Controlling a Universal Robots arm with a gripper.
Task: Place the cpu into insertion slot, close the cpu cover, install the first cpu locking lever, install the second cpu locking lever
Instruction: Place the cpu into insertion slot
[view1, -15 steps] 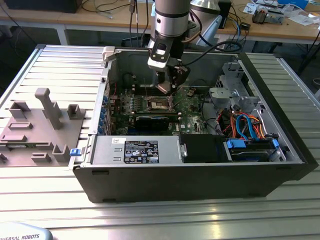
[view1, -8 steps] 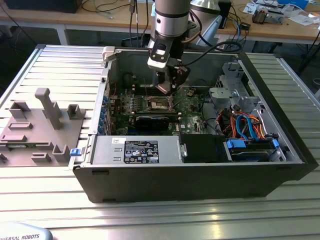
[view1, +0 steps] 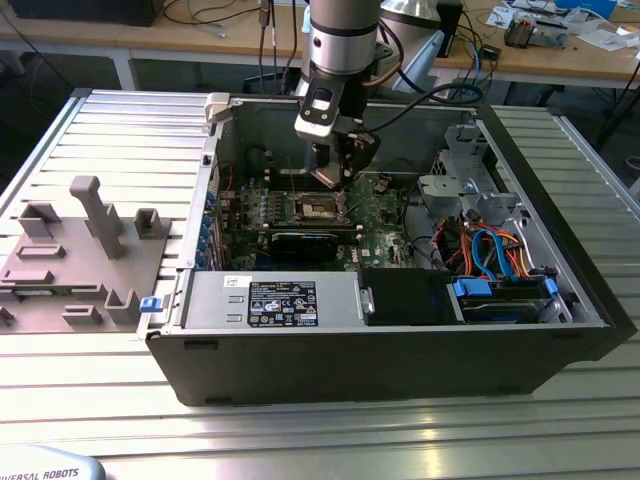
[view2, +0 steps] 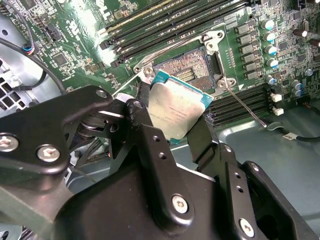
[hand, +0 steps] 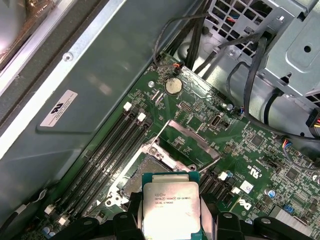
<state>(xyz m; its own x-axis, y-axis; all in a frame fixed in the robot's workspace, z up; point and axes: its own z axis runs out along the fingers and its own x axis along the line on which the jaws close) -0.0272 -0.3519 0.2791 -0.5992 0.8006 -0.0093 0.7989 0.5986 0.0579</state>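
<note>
My gripper is shut on the cpu, a flat silver-topped chip with a teal edge, pinched between the black fingers. In the first wrist view the cpu hangs just short of the insertion slot, tilted and not seated. The insertion slot lies open, its dark pin field bare. Behind the slot the cpu cover stands raised. A thin locking lever sticks out beside the slot. In the exterior view my gripper hovers over the insertion slot inside the case.
Memory slots flank the socket. Cables and a metal drive cage fill the case on the exterior view's right. A power supply sits at the case front. A grey fixture rests on the table at the exterior view's left.
</note>
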